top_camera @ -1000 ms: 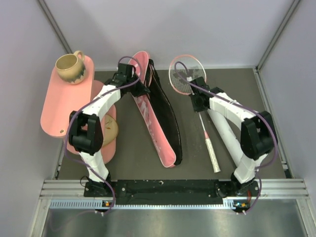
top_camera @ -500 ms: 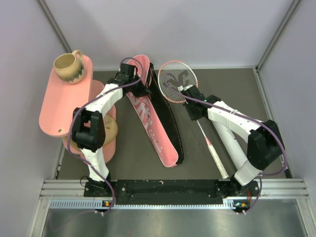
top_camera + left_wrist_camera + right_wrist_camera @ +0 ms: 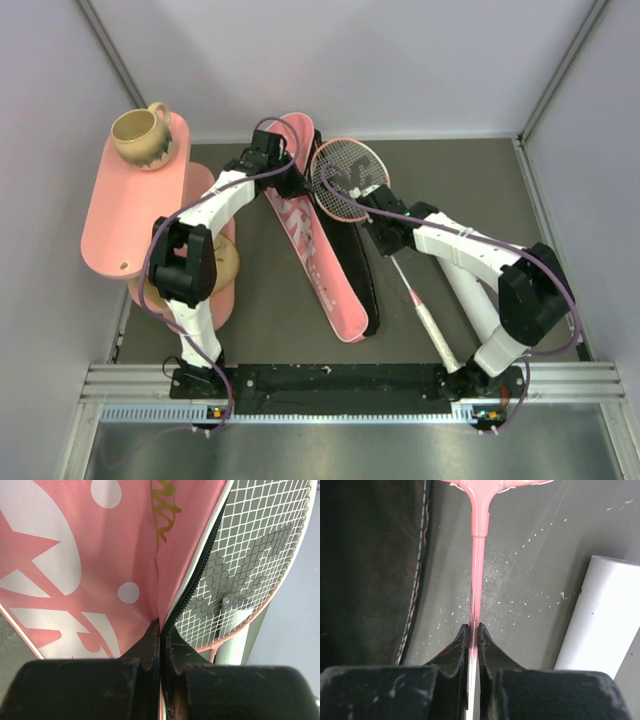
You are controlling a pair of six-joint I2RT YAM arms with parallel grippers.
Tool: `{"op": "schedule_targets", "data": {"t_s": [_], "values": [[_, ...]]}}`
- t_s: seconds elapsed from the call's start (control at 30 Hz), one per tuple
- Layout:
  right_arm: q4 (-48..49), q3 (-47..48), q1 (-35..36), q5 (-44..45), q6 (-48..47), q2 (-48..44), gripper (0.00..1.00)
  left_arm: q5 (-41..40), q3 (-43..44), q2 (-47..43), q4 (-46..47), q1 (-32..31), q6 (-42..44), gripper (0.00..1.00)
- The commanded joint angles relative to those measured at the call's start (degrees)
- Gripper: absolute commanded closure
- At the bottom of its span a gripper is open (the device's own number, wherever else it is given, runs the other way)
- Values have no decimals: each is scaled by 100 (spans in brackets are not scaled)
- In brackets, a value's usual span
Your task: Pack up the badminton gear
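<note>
Your left tool (image 3: 160, 630) pinches the bag (image 3: 312, 270) flap open. Your right tool (image 3: 473, 630) clamps the racket (image 3: 345, 180) shaft, its head only at the mouth. I judge packing barely started.

The pink-framed racket (image 3: 346, 179) angles its strung head over the wide end of the unzipped pink bag (image 3: 310, 265).

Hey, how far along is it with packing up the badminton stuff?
Nothing is visibly packed yet. In hand: the left gripper pinches the zipper edge of the bag, holding it open, and the right gripper clamps the shaft of the racket, whose head is over the opening. Left: slide the racket in, add the white tube, zip up.
</note>
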Motion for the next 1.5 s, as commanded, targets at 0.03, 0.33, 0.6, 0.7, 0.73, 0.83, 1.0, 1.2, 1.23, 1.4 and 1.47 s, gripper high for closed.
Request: {"op": "schedule_targets", "data": {"t_s": [0.03, 0.33, 0.6, 0.7, 0.73, 0.83, 1.0, 1.2, 1.23, 1.4, 1.47], "values": [[326, 290, 136, -162, -1, 122, 100, 333, 62, -60, 561, -153, 1, 100], [458, 229, 250, -347, -281, 9, 100, 543, 36, -42, 763, -347, 203, 100], [520, -289, 312, -672, -387, -422, 100, 632, 88, -33, 921, -355, 572, 100], [546, -342, 321, -743, -326, -492, 100, 702, 124, -42, 939, -364, 713, 100], [642, -351, 321, -725, -282, -501, 100, 728, 98, -42, 948, -364, 713, 100], [809, -229, 321, -489, -20, -379, 100, 895, 45, -60, 1000, -425, 643, 100], [1160, 447, 260, -426, 605, -1, 100, 1167, -96, -86, 1220, -680, 433, 100], [2029, 1028, -22, -602, 1115, 491, 100, 1651, -368, -148, 1607, -821, 46, 100], [2153, 1072, -118, -584, 1168, 544, 100, 1704, -403, -165, 1642, -839, 19, 100], [3084, 995, -242, -259, 1212, 861, 100, 2117, -614, -218, 2125, -944, -411, 100], [3524, 880, -242, -180, 1300, 931, 100, 2196, -650, -218, 2230, -997, -578, 100]]}}
